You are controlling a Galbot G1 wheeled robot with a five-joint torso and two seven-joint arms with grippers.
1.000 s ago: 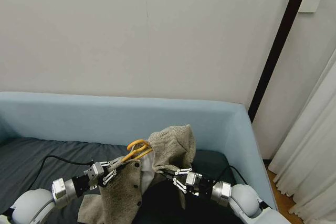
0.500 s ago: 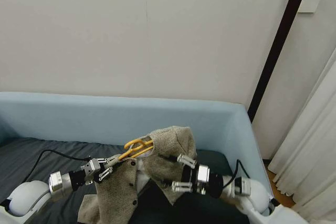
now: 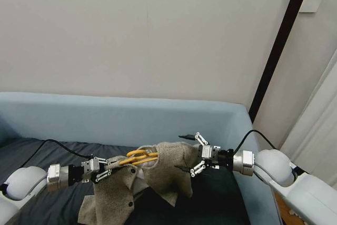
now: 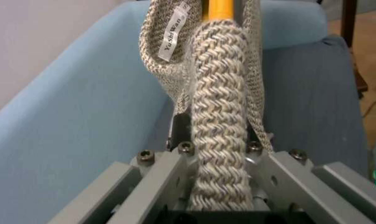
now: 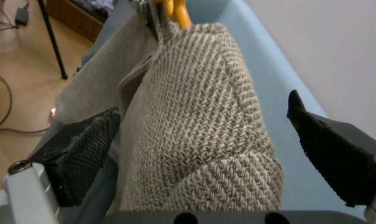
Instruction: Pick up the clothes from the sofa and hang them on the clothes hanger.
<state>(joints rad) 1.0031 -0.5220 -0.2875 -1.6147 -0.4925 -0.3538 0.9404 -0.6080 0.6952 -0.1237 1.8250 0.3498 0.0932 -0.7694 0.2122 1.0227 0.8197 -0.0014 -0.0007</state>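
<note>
Low at 6 o'clock in head view, above the dark seat cushion (image 3: 31, 154) of the pale blue sofa (image 3: 105, 119): knit cardigan (image 3: 168, 168) draped over a yellow hanger (image 3: 139, 155), held up in front of the backrest. Hangs from the left claw alone, with one buttoned panel drooping toward 7 o'clock. Touching the seat there or just above it; cannot tell which.

Left claw (image 3: 109, 164) at 9 o'clock of the garment, arm entering from 8 o'clock of the picture. Closed on the knit-covered end of the hanger. Left wrist view: thick knit edge clamped between the metal fingers (image 4: 166, 170), yellow hanger bar running on beyond it inside the collar, white label (image 4: 174, 35) sewn to the collar's inner face, sofa backrest alongside.

Right claw (image 3: 195, 154) at 3 o'clock of the garment, arm entering from 4 o'clock of the picture. Spread wide, one finger at 12 o'clock and the other at 6 o'clock of the cardigan's shoulder fold. Right wrist view: both black pads (image 5: 81, 156) standing apart from the fabric, knit shoulder lying between them, ungripped.

Black cable (image 3: 58, 143) arching over the seat beside the left forearm. Plain wall (image 3: 158, 35) at 12 o'clock, dark door frame (image 3: 279, 40) at 2 o'clock, white curtain (image 3: 316, 140) at 3 o'clock.
</note>
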